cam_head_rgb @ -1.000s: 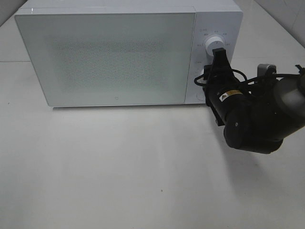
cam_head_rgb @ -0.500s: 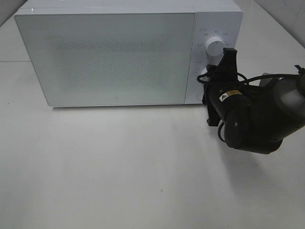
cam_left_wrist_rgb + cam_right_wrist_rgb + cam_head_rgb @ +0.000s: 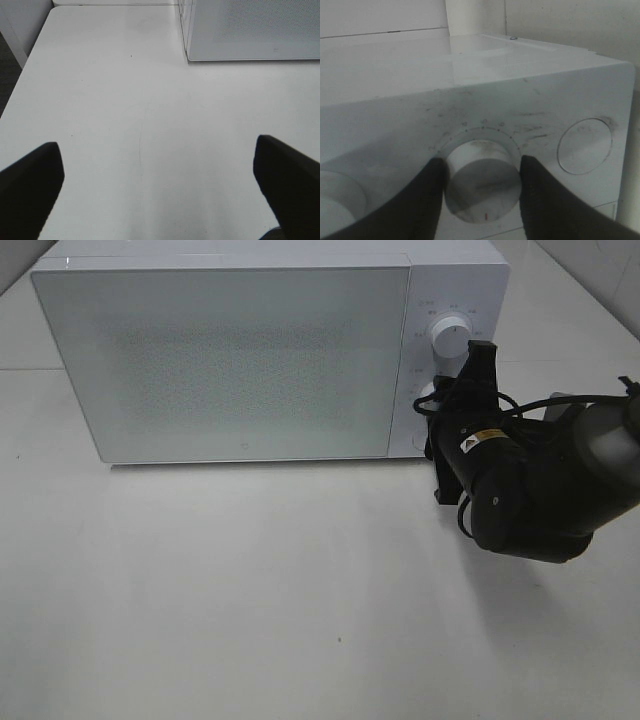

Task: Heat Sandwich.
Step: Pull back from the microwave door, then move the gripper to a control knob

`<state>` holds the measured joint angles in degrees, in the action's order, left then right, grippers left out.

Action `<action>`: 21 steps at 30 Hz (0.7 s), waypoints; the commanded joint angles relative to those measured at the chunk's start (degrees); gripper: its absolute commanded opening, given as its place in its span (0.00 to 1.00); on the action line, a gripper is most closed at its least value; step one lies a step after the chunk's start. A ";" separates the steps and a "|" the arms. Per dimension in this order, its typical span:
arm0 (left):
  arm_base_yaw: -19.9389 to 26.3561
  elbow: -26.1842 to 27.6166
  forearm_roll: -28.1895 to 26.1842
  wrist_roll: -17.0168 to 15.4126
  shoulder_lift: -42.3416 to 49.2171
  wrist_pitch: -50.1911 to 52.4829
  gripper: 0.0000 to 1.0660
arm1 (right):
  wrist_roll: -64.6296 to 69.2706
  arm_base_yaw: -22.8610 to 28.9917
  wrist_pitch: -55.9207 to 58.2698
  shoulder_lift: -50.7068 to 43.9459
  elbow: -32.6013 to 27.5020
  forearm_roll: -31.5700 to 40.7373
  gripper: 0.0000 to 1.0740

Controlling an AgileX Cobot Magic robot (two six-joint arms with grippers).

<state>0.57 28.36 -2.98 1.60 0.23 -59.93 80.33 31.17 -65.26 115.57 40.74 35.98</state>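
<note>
The sandwich is hidden. The white microwave [image 3: 220, 360] stands at the back of the table with its door closed. My right gripper [image 3: 455, 385] is at the control panel, and its two black fingers [image 3: 427, 200] press against both sides of the lower knob [image 3: 482, 187]. The knob's red mark points straight down in the right wrist view. My left gripper [image 3: 160, 200] hangs open over bare white table, its fingers [image 3: 30, 185] wide apart with nothing between them, and the microwave's corner [image 3: 250, 30] lies ahead of it. The left arm is out of the exterior view.
An upper knob [image 3: 449, 335] sits above the gripped one, and a round flat button [image 3: 585, 145] lies on its other side. The white table [image 3: 250, 590] stretches in front of the microwave. The bulky black right arm [image 3: 540, 490] fills the space to the microwave's right.
The right wrist has rolled clockwise on the lower knob, swinging its upper finger to the right, then stayed still for the last half second. The microwave door stays closed.
</note>
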 commanded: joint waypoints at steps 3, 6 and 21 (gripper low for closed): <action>0.06 -0.11 -0.34 -0.17 1.66 0.63 0.92 | -0.29 -0.34 -3.72 -0.74 0.80 -0.86 0.31; 0.06 -0.11 -0.34 -0.17 1.66 0.63 0.92 | -0.29 -0.34 -3.72 -0.74 0.80 -1.15 0.45; 0.06 -0.11 -0.34 -0.17 1.66 0.63 0.92 | 0.11 -0.34 -3.50 -0.74 0.74 -2.35 0.71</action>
<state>0.57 28.36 -2.98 1.60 0.23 -59.93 80.44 31.28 -65.20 115.57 40.22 35.58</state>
